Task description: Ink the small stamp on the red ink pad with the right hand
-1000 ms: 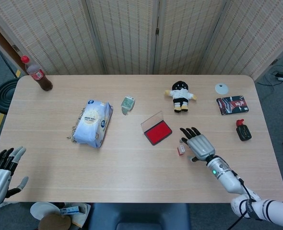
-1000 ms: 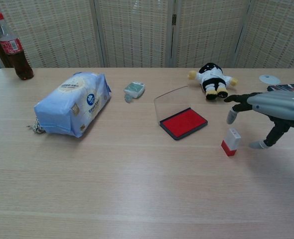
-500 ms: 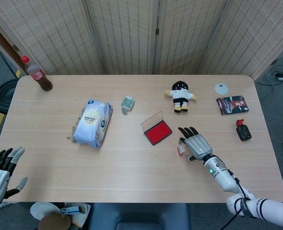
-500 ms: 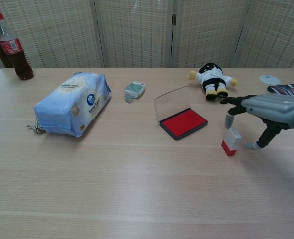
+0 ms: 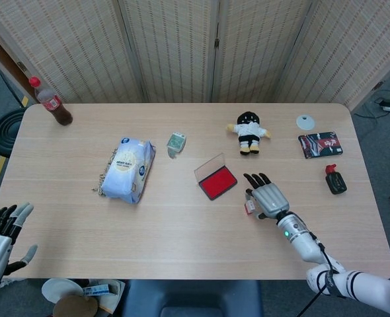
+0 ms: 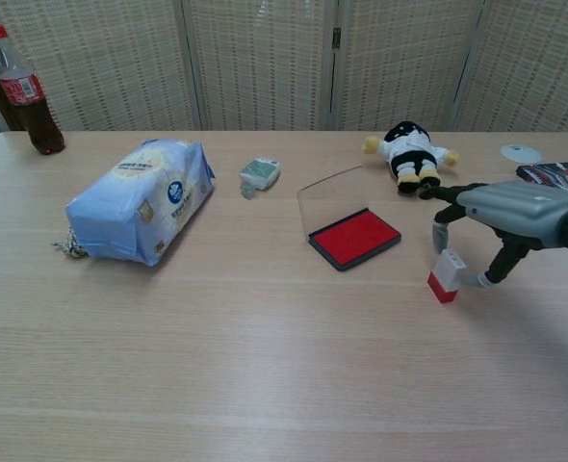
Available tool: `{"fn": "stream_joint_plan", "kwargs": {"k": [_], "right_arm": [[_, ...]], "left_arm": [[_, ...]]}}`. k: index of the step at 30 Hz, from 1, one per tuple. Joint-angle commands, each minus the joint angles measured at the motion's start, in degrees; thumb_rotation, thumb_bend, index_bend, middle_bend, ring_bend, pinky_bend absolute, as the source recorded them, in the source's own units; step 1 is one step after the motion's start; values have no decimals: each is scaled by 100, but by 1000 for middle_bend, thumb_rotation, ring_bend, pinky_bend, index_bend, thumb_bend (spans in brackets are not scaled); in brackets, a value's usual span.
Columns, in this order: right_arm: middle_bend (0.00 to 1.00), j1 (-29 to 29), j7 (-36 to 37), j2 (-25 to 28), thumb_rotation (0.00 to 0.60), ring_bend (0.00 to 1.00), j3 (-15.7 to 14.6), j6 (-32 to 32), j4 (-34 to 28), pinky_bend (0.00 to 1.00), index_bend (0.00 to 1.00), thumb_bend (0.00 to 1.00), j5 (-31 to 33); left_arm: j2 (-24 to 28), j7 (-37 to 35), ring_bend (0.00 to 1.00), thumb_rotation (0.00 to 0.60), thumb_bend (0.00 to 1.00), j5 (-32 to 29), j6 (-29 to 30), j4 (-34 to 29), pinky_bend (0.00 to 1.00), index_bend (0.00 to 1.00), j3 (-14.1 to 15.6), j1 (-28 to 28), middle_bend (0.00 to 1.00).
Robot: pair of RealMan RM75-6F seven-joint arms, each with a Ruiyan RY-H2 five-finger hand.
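The small stamp point(image 6: 446, 273), a white block with a red base, stands tilted on the table to the right of the red ink pad point(image 6: 355, 237), whose clear lid is raised. In the head view the stamp point(image 5: 250, 207) peeks out at the left edge of my right hand point(image 5: 268, 197). My right hand point(image 6: 501, 207) hovers over the stamp with fingers spread; one fingertip hangs just above it and the thumb tip lies close by its right side, holding nothing. My left hand point(image 5: 0, 239) hangs off the table's near left corner, fingers apart and empty.
A blue tissue pack point(image 6: 140, 199) lies at the left, a cola bottle point(image 6: 19, 89) at the far left corner. A small green packet point(image 6: 259, 173) and a plush doll point(image 6: 412, 152) sit behind the pad. A black ink bottle point(image 5: 334, 179), red booklet point(image 5: 320, 144) and white disc point(image 5: 305, 122) lie to the right.
My right hand has slid left and come down over the stamp, its thumb drawing in beside it. The stamp and the left hand have not moved.
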Motion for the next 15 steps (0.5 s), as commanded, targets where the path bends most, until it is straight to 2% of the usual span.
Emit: {"fn": "stream_joint_plan", "kwargs": {"k": [1,6,15], "right_arm": [[0,15,-29,-11,600,0,0,-15,6,0,409,219,13],[0,15,-89,-46,600,0,7,25,16,0,427,220,39],[0,0,-87,-166,600,0,59,192,113,0,613,237,3]], "left_arm": [[7,-20,0,600,340,-5,4,8,33,0,-4,2,0],[16,-40,0,600,340,23,25,7,33,0,3,10,0],[17,-74,0,600,341,44,47,47,33,0,-2,14,0]]}}
